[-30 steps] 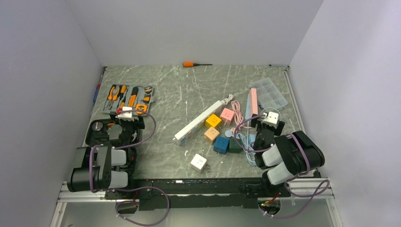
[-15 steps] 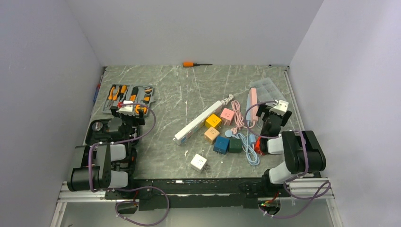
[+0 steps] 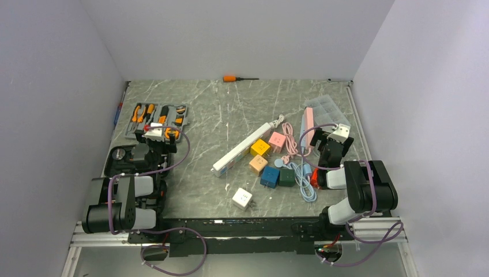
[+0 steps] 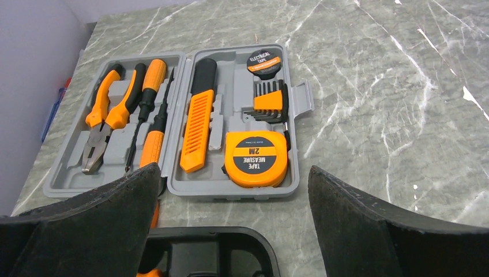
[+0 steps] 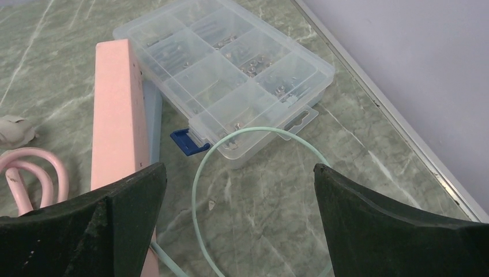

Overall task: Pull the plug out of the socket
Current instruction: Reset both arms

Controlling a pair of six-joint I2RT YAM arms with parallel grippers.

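A long white power strip point(image 3: 245, 147) lies diagonally at mid table. Coloured plug cubes lie beside it: yellow point(image 3: 260, 148), pink point(image 3: 277, 139), peach point(image 3: 258, 164), blue point(image 3: 269, 177), dark green point(image 3: 286, 176) and white point(image 3: 242, 198). A pink power strip point(image 3: 309, 124) lies at the right and also shows in the right wrist view point(image 5: 118, 109). My right gripper point(image 3: 334, 141) is open and empty just right of the pink strip, over a pale green cable loop point(image 5: 199, 173). My left gripper point(image 3: 153, 135) is open and empty near the tool kit point(image 4: 190, 121). I cannot tell which plug sits in a socket.
A clear organiser box point(image 5: 230, 69) stands at the back right by the table rail. A black case point(image 4: 202, 254) lies under my left gripper. Pink and light blue cables point(image 3: 300, 170) tangle near the cubes. An orange screwdriver point(image 3: 236, 78) lies at the back wall.
My right arm has shifted its gripper slightly back, still beside the pink strip. My left gripper has shifted slightly toward the tool kit.
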